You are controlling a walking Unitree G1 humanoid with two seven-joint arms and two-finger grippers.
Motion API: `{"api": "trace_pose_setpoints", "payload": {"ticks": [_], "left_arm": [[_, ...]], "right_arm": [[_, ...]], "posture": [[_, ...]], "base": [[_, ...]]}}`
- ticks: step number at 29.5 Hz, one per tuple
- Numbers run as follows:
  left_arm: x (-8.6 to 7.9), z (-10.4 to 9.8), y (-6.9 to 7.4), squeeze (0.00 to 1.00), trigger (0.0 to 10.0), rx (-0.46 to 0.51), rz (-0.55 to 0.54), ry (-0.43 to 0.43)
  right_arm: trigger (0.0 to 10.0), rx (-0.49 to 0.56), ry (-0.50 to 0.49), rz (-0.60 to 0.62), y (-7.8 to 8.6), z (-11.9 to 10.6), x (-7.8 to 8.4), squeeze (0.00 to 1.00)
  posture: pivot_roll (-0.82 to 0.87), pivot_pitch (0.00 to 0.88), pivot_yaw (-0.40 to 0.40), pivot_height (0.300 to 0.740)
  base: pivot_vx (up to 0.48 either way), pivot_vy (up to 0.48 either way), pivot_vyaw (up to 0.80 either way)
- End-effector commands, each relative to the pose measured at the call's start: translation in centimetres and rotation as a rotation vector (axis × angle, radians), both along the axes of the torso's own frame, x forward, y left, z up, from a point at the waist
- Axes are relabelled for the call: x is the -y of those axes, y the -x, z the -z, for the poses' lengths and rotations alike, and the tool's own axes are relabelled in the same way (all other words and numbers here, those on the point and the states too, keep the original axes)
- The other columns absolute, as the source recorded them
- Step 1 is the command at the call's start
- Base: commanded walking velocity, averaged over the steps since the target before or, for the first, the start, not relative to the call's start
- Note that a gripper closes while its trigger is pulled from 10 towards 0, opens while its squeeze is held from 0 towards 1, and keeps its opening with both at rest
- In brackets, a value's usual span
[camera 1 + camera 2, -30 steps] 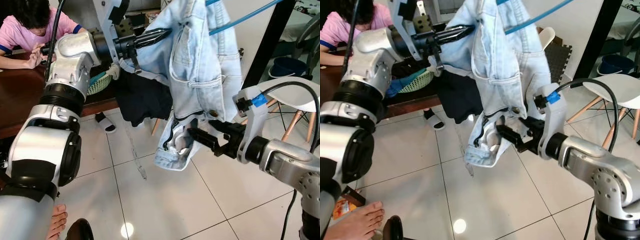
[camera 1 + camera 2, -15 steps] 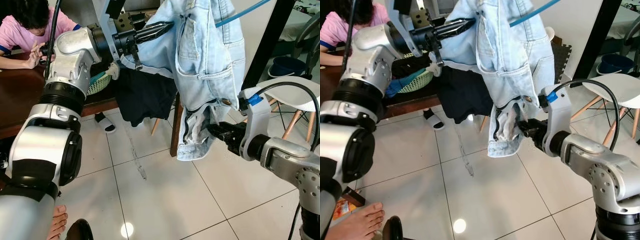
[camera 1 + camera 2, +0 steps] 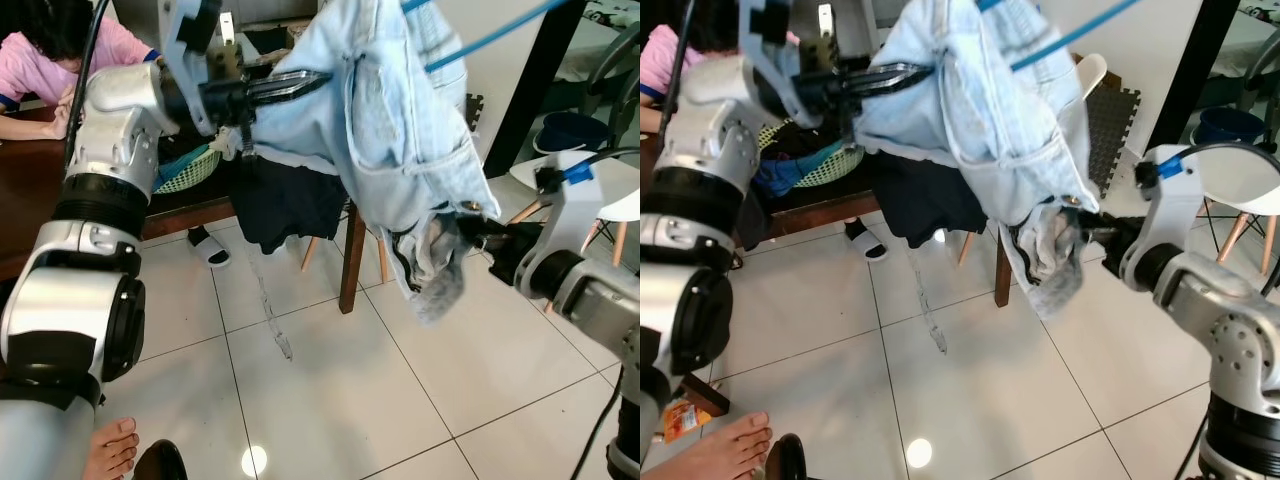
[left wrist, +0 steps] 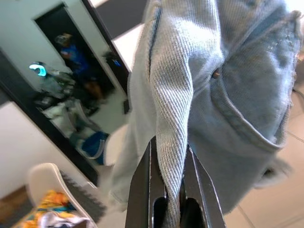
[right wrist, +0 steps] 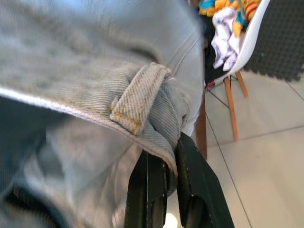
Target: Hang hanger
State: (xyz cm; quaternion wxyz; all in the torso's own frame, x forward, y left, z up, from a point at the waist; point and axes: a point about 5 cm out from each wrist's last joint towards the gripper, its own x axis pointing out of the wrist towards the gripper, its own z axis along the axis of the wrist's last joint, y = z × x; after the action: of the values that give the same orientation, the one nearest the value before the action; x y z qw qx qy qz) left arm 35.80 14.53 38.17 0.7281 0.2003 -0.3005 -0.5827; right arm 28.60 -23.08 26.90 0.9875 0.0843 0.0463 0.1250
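Observation:
A pale blue denim garment [image 3: 400,120] hangs from a thin blue hanger [image 3: 492,34] at the top of the eye views. My left gripper [image 3: 318,77] is held high at the garment's left edge and is shut on a fold of the denim [image 4: 173,118]. My right gripper [image 3: 472,228] is lower on the right, shut on the garment's waistband beside a belt loop [image 5: 137,97]. The cloth is stretched between the two grippers, and its lower end [image 3: 435,275] dangles over the floor.
A person in a pink shirt [image 3: 40,45] sits at a dark wooden table [image 3: 40,190] on the left. A green basket [image 3: 190,165] and a black garment [image 3: 285,205] are at the table's edge. White chairs [image 3: 625,205] and a black post [image 3: 520,85] stand on the right. A bare foot [image 3: 105,450] is near my base.
My right gripper has moved right, pulling the lower denim out to the right. The left gripper keeps its hold and has dipped slightly.

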Motion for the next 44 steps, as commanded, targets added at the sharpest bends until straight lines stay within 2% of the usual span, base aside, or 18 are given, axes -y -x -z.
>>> {"api": "trace_pose_setpoints", "payload": {"ticks": [1, 5, 6, 7, 8, 9, 10, 12, 13, 15, 16, 20, 27, 30, 31, 35, 40, 44], "left_arm": [[-1.8, 0.2, 0.5, 0.0, 0.0, -0.025, 0.019, -0.013], [-2.2, 0.6, 0.7, 0.0, 0.0, -0.062, 0.046, -0.019], [-2.9, 2.1, 1.4, 0.0, 1.3, -0.137, 0.111, -0.077], [-2.9, 2.1, 1.4, 0.0, 1.3, -0.137, 0.111, -0.077], [-3.3, 3.6, 1.9, 0.0, 1.2, -0.196, 0.142, -0.144], [-3.3, 3.6, 1.9, 0.0, 1.2, -0.196, 0.142, -0.144], [-3.7, 5.0, 2.3, 0.0, 1.2, -0.242, 0.153, -0.201], [-3.7, 5.0, 2.3, 0.0, 1.2, -0.242, 0.153, -0.201], [-3.9, 5.8, 2.5, 0.0, 1.2, -0.268, 0.155, -0.235], [-4.2, 6.7, 2.8, 0.0, 1.7, -0.301, 0.147, -0.273], [-4.5, 7.9, 3.2, 0.0, 2.7, -0.334, 0.141, -0.321], [-5.1, 10.2, 3.3, 0.0, 2.7, -0.368, 0.081, -0.414], [-5.5, 10.8, 3.3, 0.0, 2.4, -0.382, 0.044, -0.458], [-6.0, 11.1, 3.2, 0.0, 1.9, -0.367, -0.015, -0.5], [-6.1, 11.1, 3.1, 0.0, 1.3, -0.355, -0.043, -0.509], [-6.4, 11.0, 2.4, 0.0, 1.2, -0.302, -0.181, -0.54], [-6.7, 10.3, 1.6, 0.0, 1.3, -0.251, -0.29, -0.491], [-6.9, 9.4, 1.0, 0.0, 0.8, -0.208, -0.376, -0.429]], "right_arm": [[0.0, 0.045, -0.067, 0.062, 0.0, -0.8, 1.6, 0.0], [0.0, 0.048, -0.082, 0.086, 0.0, -0.9, 2.2, 0.0], [0.0, 0.052, -0.095, 0.104, 0.1, -1.0, 2.7, 0.0], [0.0, 0.052, -0.095, 0.104, 0.1, -1.0, 2.7, 0.0], [0.0, 0.054, -0.104, 0.112, 0.1, -1.1, 2.9, 0.0], [0.0, 0.054, -0.104, 0.112, 0.1, -1.1, 2.9, 0.0], [0.0, 0.054, -0.108, 0.116, 0.1, -1.1, 3.0, 0.0], [0.0, 0.054, -0.108, 0.116, 0.1, -1.1, 3.0, 0.0], [0.0, 0.054, -0.114, 0.119, 0.0, -1.1, 3.1, 0.0], [0.0, 0.053, -0.117, 0.121, 0.0, -1.0, 3.1, 0.0], [0.0, 0.051, -0.123, 0.123, -0.1, -1.0, 3.2, 0.0], [0.0, 0.047, -0.135, 0.126, -0.2, -0.9, 3.2, 0.0], [0.0, 0.046, -0.137, 0.127, -0.3, -1.0, 3.3, 0.0], [0.0, 0.043, -0.139, 0.128, -0.2, -0.9, 3.4, 0.0], [0.0, 0.042, -0.139, 0.128, -0.2, -0.8, 3.4, 0.0], [0.0, 0.033, -0.134, 0.123, -0.2, -0.6, 3.3, 0.0], [0.0, 0.017, -0.119, 0.12, 0.0, -0.3, 3.3, 0.0], [0.0, -0.024, -0.098, 0.102, 0.1, 0.4, 3.0, 0.0]], "posture": [[-0.06, 0.082, 0.047, 0.74], [-0.06, 0.083, 0.047, 0.74], [-0.06, 0.086, 0.048, 0.74], [-0.06, 0.086, 0.048, 0.74], [-0.06, 0.088, 0.047, 0.74], [-0.06, 0.088, 0.047, 0.74], [-0.05, 0.09, 0.046, 0.74], [-0.05, 0.09, 0.046, 0.74], [-0.05, 0.09, 0.046, 0.74], [-0.05, 0.09, 0.045, 0.74], [-0.05, 0.09, 0.045, 0.74], [-0.05, 0.096, 0.042, 0.74], [-0.05, 0.098, 0.042, 0.74], [-0.05, 0.101, 0.044, 0.74], [-0.05, 0.101, 0.044, 0.74], [-0.04, 0.105, 0.046, 0.74], [-0.05, 0.105, 0.046, 0.74], [-0.05, 0.107, 0.045, 0.74]], "base": [[0.0, 0.0, 0.0], [0.0, 0.0, 0.0], [0.0, 0.0, 0.0], [0.0, 0.0, 0.0], [0.0, 0.0, 0.0], [0.0, 0.0, 0.0], [0.0, 0.0, 0.0], [0.0, 0.0, 0.0], [0.0, 0.0, 0.0], [0.0, 0.0, 0.0], [0.0, 0.0, 0.0], [0.0, 0.0, 0.0], [0.0, 0.0, 0.0], [0.0, 0.0, 0.0], [0.0, 0.0, 0.0], [0.0, 0.0, 0.0], [0.0, 0.0, 0.0], [0.0, 0.0, 0.0]]}}
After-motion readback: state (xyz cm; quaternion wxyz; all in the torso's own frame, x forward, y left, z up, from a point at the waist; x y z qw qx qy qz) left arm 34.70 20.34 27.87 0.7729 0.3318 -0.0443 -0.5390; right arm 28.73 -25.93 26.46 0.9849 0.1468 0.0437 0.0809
